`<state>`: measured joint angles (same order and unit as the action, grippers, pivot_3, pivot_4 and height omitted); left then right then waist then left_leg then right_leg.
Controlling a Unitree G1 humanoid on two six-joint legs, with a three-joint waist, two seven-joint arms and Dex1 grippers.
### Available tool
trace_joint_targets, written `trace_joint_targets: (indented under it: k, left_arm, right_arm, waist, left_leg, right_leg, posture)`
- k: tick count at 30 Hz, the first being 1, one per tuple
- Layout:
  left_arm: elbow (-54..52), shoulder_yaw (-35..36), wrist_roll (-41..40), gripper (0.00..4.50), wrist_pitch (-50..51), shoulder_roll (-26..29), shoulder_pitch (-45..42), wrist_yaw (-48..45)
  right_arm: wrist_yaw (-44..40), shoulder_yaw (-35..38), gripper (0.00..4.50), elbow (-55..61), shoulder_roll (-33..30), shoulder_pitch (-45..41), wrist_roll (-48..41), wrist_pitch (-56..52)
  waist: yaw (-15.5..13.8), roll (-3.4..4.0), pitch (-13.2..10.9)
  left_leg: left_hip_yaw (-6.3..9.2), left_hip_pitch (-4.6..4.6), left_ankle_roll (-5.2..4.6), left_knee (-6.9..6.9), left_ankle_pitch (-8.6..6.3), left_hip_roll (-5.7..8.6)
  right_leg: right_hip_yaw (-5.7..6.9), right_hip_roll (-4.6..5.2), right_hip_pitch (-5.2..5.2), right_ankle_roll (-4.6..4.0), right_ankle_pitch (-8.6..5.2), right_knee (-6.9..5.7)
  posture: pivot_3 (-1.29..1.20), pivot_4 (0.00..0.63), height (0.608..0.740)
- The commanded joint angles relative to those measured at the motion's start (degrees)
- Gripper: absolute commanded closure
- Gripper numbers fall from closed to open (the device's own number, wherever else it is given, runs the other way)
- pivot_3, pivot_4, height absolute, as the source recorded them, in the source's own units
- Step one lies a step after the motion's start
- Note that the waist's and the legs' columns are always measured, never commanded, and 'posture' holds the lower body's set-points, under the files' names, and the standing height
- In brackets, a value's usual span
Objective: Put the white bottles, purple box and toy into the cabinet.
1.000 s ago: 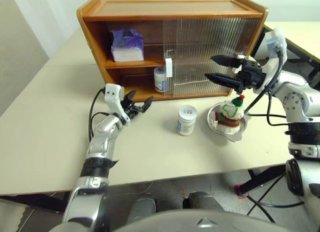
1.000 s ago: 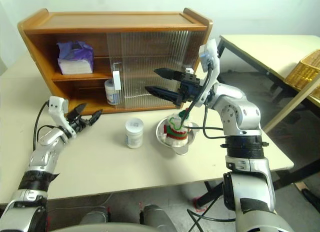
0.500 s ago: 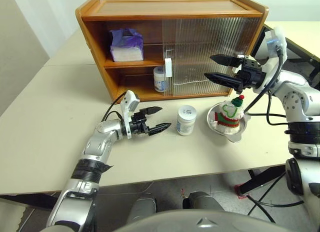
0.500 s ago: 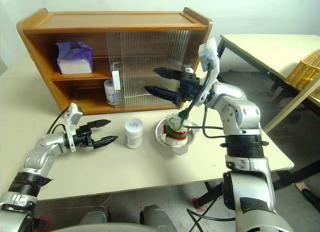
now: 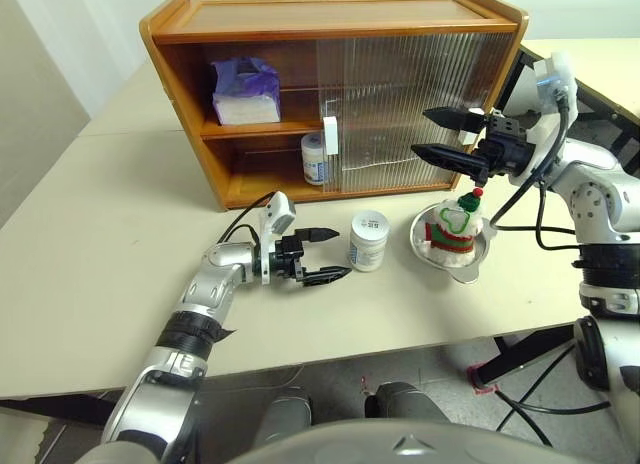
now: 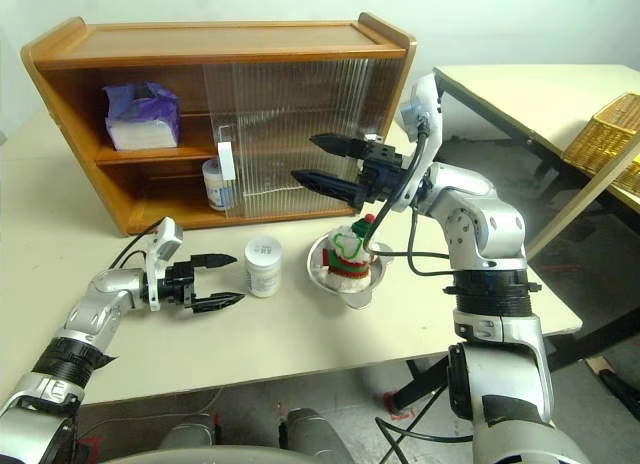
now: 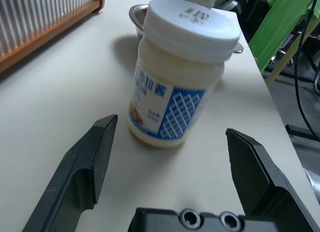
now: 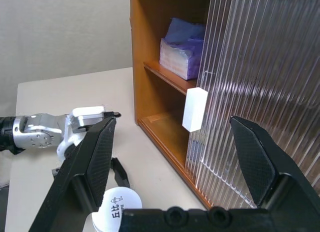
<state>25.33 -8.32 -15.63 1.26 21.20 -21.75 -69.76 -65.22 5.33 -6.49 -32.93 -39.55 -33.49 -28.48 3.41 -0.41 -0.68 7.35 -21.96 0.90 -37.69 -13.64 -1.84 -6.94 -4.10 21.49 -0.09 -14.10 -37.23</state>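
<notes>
One white bottle [image 5: 368, 241] stands on the table before the cabinet [image 5: 330, 24]; it fills the left wrist view [image 7: 177, 82] just beyond the fingers. A second white bottle [image 5: 313, 158] sits on the lower shelf, partly behind the ribbed door. The purple box [image 5: 243, 90] rests on the upper shelf. The toy [image 5: 457, 224] stands in a metal bowl [image 5: 424, 246]. My left gripper [image 5: 325, 254] lies low on the table, open, pointing at the bottle from its left. My right gripper [image 5: 434, 133] hangs open above the toy, facing the ribbed door.
The door's white handle [image 5: 329, 142] stands at mid-cabinet. A second table [image 6: 530, 94] and a wicker basket [image 6: 605, 134] are off to the right. Bare table top [image 5: 90, 244] spreads to the left of my left arm.
My left gripper swung from pointing at the cabinet to lying level, and moved right toward the standing bottle. My right arm stayed still. The camera shifted slightly.
</notes>
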Motion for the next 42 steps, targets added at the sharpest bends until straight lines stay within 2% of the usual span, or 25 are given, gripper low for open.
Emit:
trace_joint_targets:
  k: [1, 13, 23, 27, 29, 36, 42]
  left_arm:
    - [2.67, -0.43, 1.46, 0.01, -2.32, -1.09, -1.25, 0.86]
    - [4.99, -1.34, 2.55, 0.01, -3.52, -5.14, -3.39, 1.18]
    - [7.34, -1.22, 3.28, 0.01, -4.76, -5.99, -4.56, 1.30]
    - [8.55, -0.98, 3.63, 0.77, -6.02, -6.04, -4.98, 2.04]
    - [9.05, -1.03, 3.90, 1.35, -6.84, -6.05, -5.18, 2.40]
    - [9.08, -0.60, 3.65, 1.41, -7.20, -5.63, -4.78, 3.23]
    - [7.74, 2.63, 2.49, 1.41, -5.13, -5.43, -4.39, 9.57]
  right_arm:
    - [0.29, 0.42, 0.00, 1.32, -0.79, 0.37, -0.29, -0.50]
    - [1.11, 0.78, 0.00, 2.45, -1.55, 1.36, -0.84, -1.00]
    - [1.31, 0.84, 0.00, 2.47, -1.67, 1.37, -0.87, -0.96]
    - [1.35, 0.86, 0.00, 2.48, -1.68, 1.32, -0.89, -1.00]
    - [1.26, 0.87, 0.00, 2.32, -1.71, 1.24, -0.85, -0.91]
    - [1.18, 0.67, 0.00, 1.95, -1.44, 1.06, -0.69, -0.62]
    - [1.12, 0.43, 0.00, 1.43, -0.93, 0.85, -0.55, -0.28]
  waist:
    - [0.13, 0.00, 0.00]
    - [0.82, 0.01, 0.01]
    - [1.19, 0.02, 0.00]
    - [1.21, 0.02, 0.01]
    - [1.21, 0.02, 0.01]
    - [1.22, 0.02, 0.01]
    - [1.26, 0.03, 0.00]
  left_leg:
    - [0.00, 0.00, -0.01, 0.00, -0.01, 0.00]
    - [-0.33, 0.00, -0.06, -0.06, -0.01, 0.12]
    - [-0.33, 0.00, -0.07, -0.08, -0.01, 0.17]
    - [-0.32, 0.00, -0.07, -0.08, -0.01, 0.17]
    - [-0.32, 0.00, -0.07, -0.07, -0.01, 0.18]
    - [-0.33, 0.01, -0.08, -0.08, -0.01, 0.19]
    - [-0.49, 0.00, -0.11, -0.08, 0.01, 0.21]
  right_leg:
    - [0.00, -0.01, 0.00, 0.01, 0.00, 0.00]
    - [-0.01, -0.09, -0.05, 0.24, -0.01, 0.01]
    - [-0.04, -0.08, -0.06, 0.35, 0.00, 0.02]
    - [-0.05, -0.07, -0.06, 0.36, 0.00, 0.02]
    - [-0.05, -0.07, -0.06, 0.36, -0.01, 0.02]
    - [-0.05, -0.07, -0.07, 0.39, 0.01, 0.03]
    - [-0.05, -0.08, -0.07, 0.43, 0.03, 0.03]
  posture:
    - [-0.15, 0.000, 0.740]
    - [-0.17, 0.000, 0.740]
    - [-0.17, 0.000, 0.740]
    - [-0.17, 0.000, 0.740]
    - [-0.17, 0.000, 0.740]
    - [-0.16, 0.000, 0.740]
    - [-0.15, 0.000, 0.740]
